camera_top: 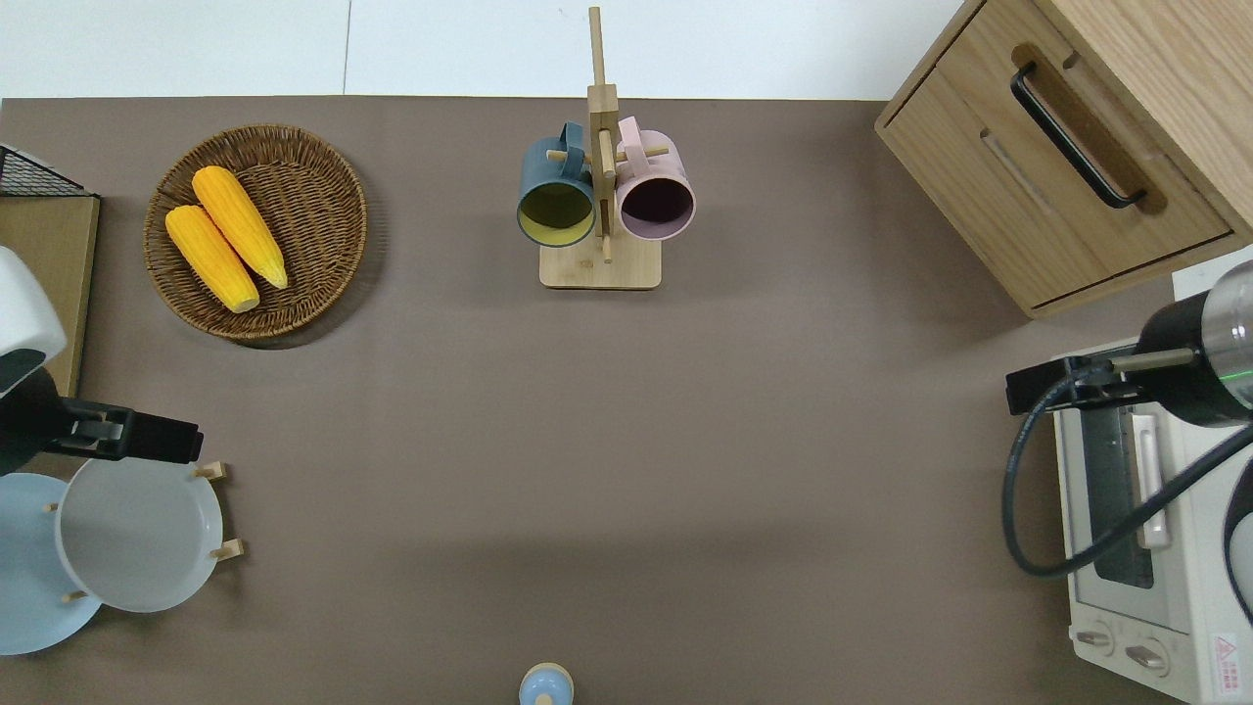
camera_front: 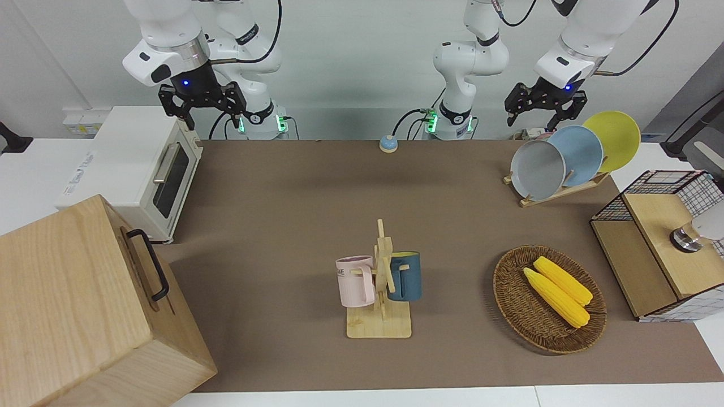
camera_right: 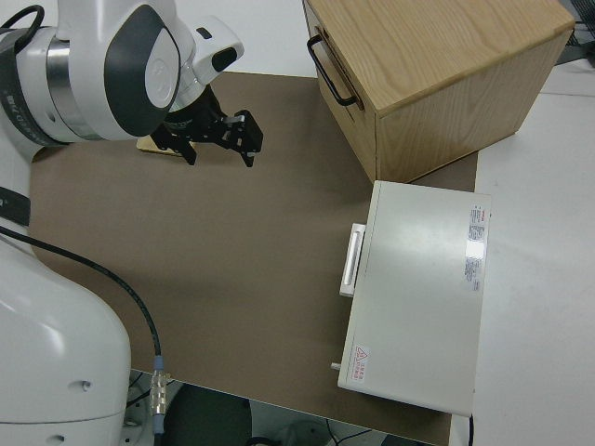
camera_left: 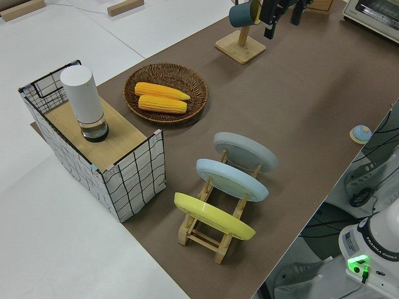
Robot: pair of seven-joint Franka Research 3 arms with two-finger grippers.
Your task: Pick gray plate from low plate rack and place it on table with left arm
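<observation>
Left gripper (camera_front: pixel 544 108) open above three racked plates, gray plate (camera_front: pixel 537 169) outermost in low plate rack (camera_front: pixel 557 191), open table (camera_top: pixel 626 441) alongside, right arm parked.

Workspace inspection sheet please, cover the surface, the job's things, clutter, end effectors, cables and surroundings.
Surface: table under a brown mat, white edges.
Job's things: gray plate stands in the low plate rack, at the rack's end toward the table's middle; a sky-blue plate and a yellow plate stand beside it.
Clutter: mug stand with pink and dark blue mugs; wicker basket holding two corn cobs; small blue bell.
End effectors: left end effector open, over the rack by the plates, holding nothing; right arm parked, right end effector open.
Cables: black cables at the arm bases and along the arms.
Surroundings: toaster oven, wooden drawer cabinet, wire-sided crate.
</observation>
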